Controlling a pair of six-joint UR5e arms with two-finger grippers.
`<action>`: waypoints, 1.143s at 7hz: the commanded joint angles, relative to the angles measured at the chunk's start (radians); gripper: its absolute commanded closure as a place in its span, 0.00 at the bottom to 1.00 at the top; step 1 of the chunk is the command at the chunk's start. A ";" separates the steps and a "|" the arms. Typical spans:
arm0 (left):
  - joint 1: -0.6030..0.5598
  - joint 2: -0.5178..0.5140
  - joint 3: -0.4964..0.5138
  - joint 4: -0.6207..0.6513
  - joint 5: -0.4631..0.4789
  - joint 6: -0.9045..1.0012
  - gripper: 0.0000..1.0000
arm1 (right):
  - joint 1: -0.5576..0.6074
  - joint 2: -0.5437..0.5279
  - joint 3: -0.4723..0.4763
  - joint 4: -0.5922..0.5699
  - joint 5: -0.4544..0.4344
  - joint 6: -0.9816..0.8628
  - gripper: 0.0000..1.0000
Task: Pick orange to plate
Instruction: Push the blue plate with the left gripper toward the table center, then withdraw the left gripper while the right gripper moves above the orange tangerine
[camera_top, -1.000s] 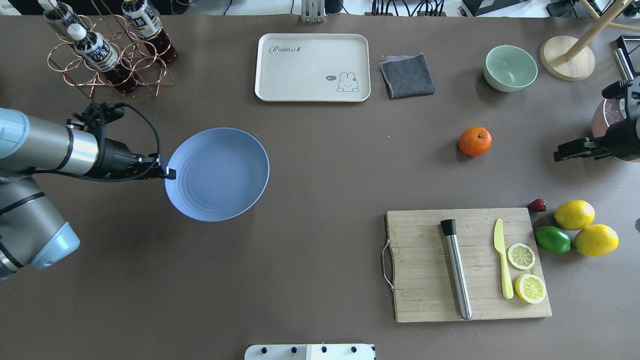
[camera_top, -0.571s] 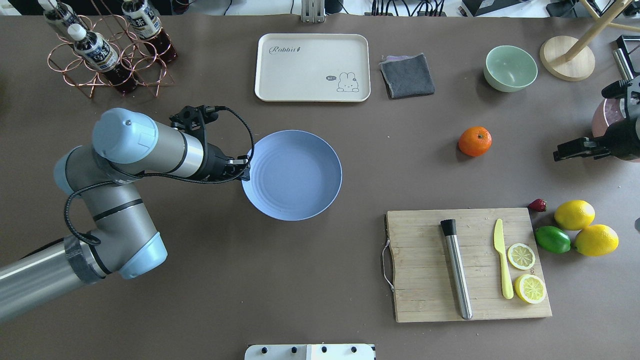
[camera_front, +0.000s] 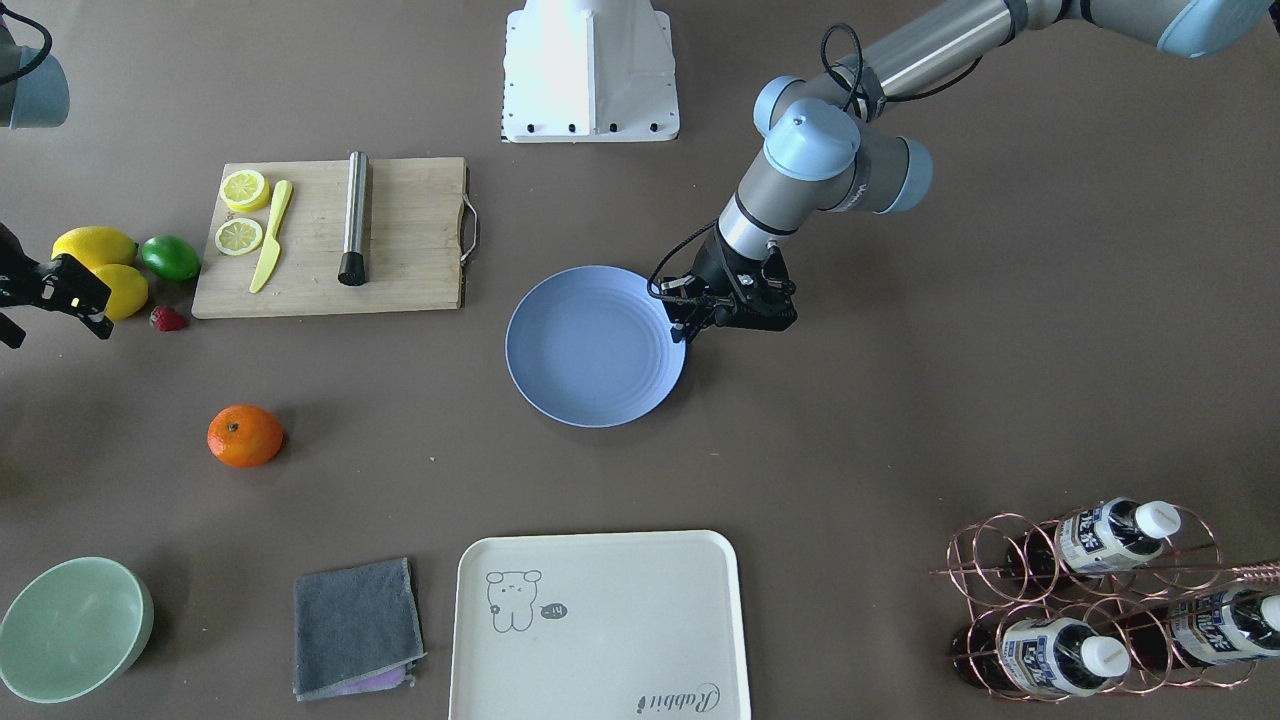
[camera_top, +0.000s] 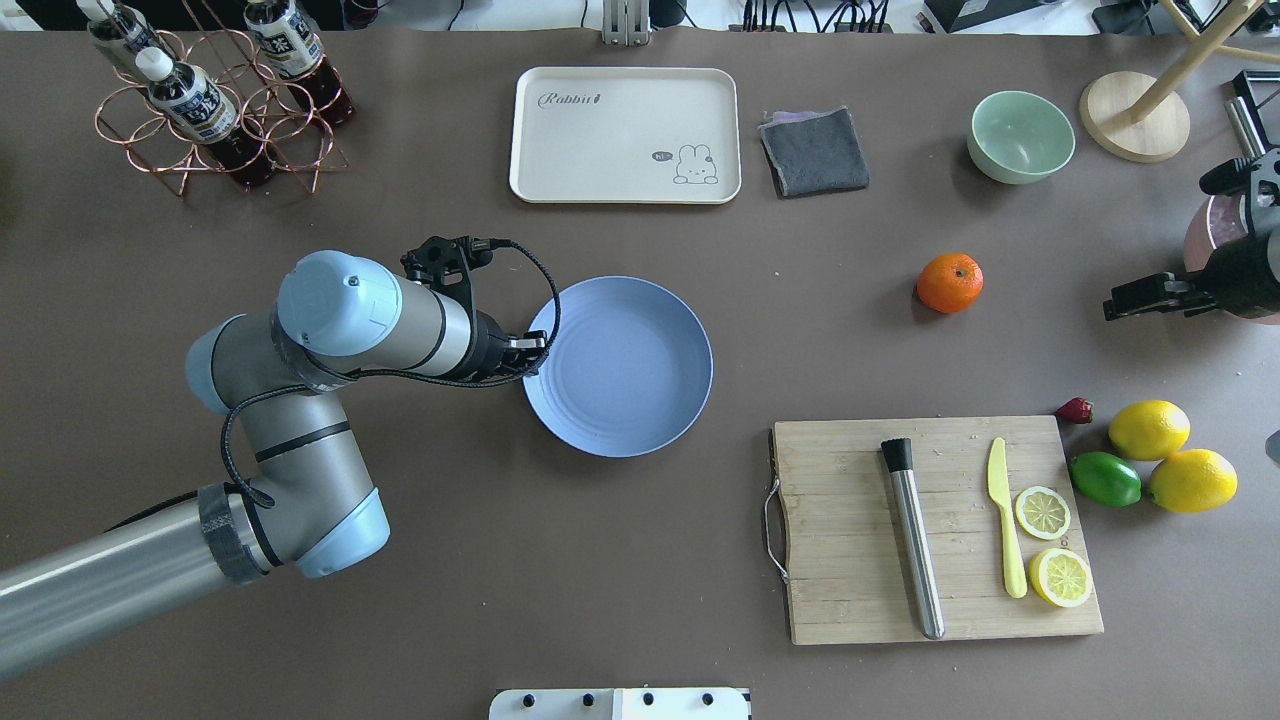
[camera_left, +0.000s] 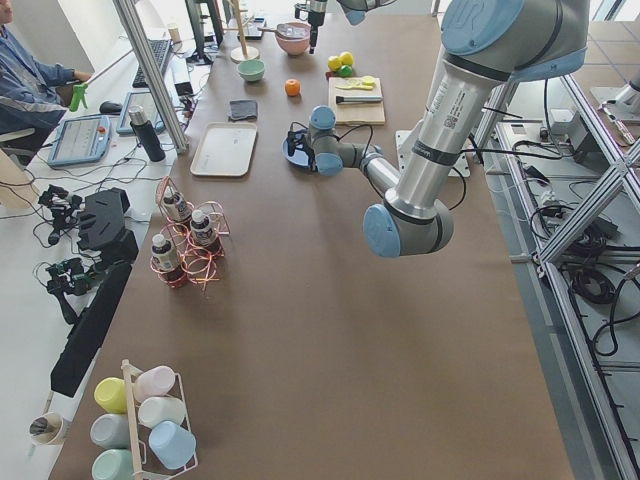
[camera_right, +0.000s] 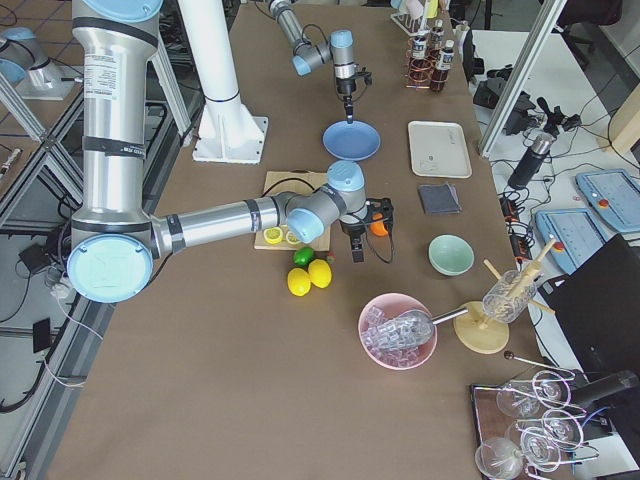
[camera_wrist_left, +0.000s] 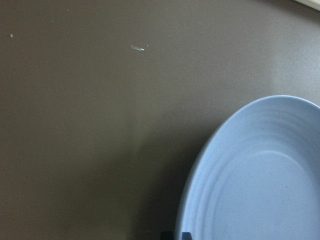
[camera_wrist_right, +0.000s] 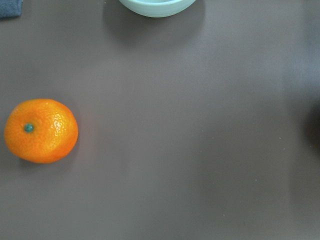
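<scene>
The orange (camera_top: 949, 282) lies alone on the brown table, right of centre, and sits at the left of the right wrist view (camera_wrist_right: 41, 130). The periwinkle plate (camera_top: 625, 370) is near the table's middle. My left gripper (camera_top: 532, 356) is opening at its left rim; in the front view the gripper (camera_front: 686, 326) meets the plate (camera_front: 590, 350) at its right edge. The left wrist view shows only part of the plate (camera_wrist_left: 260, 180). My right gripper (camera_top: 1125, 300) hovers open at the right edge, well apart from the orange.
A cutting board (camera_top: 850, 540) carries a steel muddler, a yellow knife and lemon slices. Two lemons (camera_top: 1148, 428), a lime (camera_top: 1104, 479) and a strawberry sit to its right. A cream tray (camera_top: 625, 134), a grey cloth, a mint bowl (camera_top: 1020, 136) and a bottle rack (camera_top: 215, 100) line the far side.
My left arm has carried the plate to the right, from the left part of the table to near its middle. The right gripper and the orange have stayed put.
</scene>
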 joint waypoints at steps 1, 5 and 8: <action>-0.127 0.054 -0.061 0.027 -0.118 0.066 0.02 | -0.002 0.058 -0.008 -0.032 0.004 0.002 0.02; -0.537 0.365 -0.252 0.359 -0.320 0.710 0.02 | -0.087 0.361 -0.080 -0.377 -0.078 0.010 0.01; -0.934 0.438 -0.155 0.693 -0.487 1.497 0.02 | -0.117 0.409 -0.134 -0.367 -0.078 0.045 0.01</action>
